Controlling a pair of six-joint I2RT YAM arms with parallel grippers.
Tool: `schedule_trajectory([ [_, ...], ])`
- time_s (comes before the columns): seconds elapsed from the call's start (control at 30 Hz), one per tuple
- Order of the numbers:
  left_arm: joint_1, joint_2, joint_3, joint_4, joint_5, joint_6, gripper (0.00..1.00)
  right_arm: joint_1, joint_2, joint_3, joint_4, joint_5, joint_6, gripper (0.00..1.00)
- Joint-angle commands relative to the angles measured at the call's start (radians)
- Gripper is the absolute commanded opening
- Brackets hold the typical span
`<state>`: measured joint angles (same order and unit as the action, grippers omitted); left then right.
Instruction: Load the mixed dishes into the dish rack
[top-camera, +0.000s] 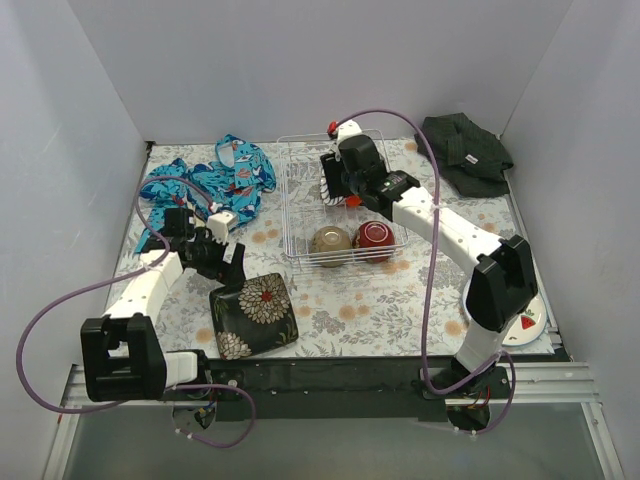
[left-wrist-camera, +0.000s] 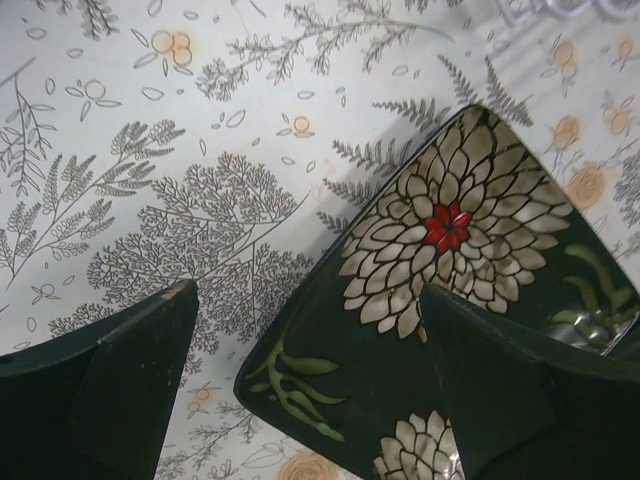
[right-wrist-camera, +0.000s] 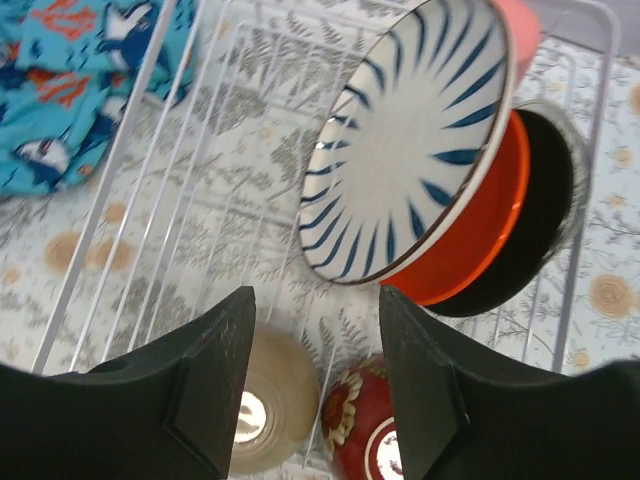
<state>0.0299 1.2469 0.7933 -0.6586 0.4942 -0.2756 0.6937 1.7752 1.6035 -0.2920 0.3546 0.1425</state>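
Observation:
The white wire dish rack (top-camera: 291, 205) holds the blue-striped white plate (right-wrist-camera: 410, 140), orange plate (right-wrist-camera: 482, 232) and black dish (right-wrist-camera: 545, 195) leaning on edge, with the pink cup (right-wrist-camera: 520, 25) behind them. The cream bowl (top-camera: 331, 240) and dark red bowl (top-camera: 375, 236) sit at its near end. My right gripper (right-wrist-camera: 315, 295) is open and empty above the rack. The dark square plate (top-camera: 255, 313) with flower print lies on the table. My left gripper (left-wrist-camera: 308, 292) is open over its far-left corner, one finger above the plate (left-wrist-camera: 440, 290), the other above the table. The watermelon-print plate (top-camera: 527, 322) lies by the right arm's base.
A blue patterned cloth (top-camera: 210, 180) lies left of the rack and shows in the right wrist view (right-wrist-camera: 70, 80). A dark green-black cloth (top-camera: 465, 150) lies at the back right. White walls close in the table on three sides.

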Motion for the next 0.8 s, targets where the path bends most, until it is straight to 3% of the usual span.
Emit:
schedule_trajectory([
  [0.0,0.005,0.026,-0.023,-0.061,-0.026,0.141,0.90,0.000,-0.132,-0.091,0.010,-0.207,-0.044,0.60],
  [0.3,0.007,0.132,-0.045,-0.079,-0.008,0.331,0.64,0.000,-0.224,-0.208,0.028,-0.227,-0.089,0.61],
  [0.4,0.007,0.175,-0.045,-0.090,-0.002,0.377,0.46,0.000,-0.220,-0.217,0.028,-0.282,-0.112,0.61],
  [0.43,0.007,0.209,-0.037,-0.098,0.004,0.401,0.32,0.000,-0.217,-0.214,0.025,-0.334,-0.118,0.61],
  [0.53,0.007,0.250,0.020,-0.156,0.040,0.447,0.12,-0.002,-0.183,-0.189,0.005,-0.463,-0.126,0.62],
  [0.57,0.008,0.247,0.043,-0.167,0.055,0.455,0.02,-0.003,-0.171,-0.169,-0.001,-0.495,-0.124,0.69],
  [0.7,0.010,0.143,0.086,-0.200,0.073,0.489,0.00,-0.003,-0.113,-0.126,-0.001,-0.675,-0.139,0.72],
  [0.77,0.013,0.038,0.090,-0.213,0.054,0.551,0.00,-0.005,-0.080,-0.096,-0.004,-0.849,-0.214,0.73],
])
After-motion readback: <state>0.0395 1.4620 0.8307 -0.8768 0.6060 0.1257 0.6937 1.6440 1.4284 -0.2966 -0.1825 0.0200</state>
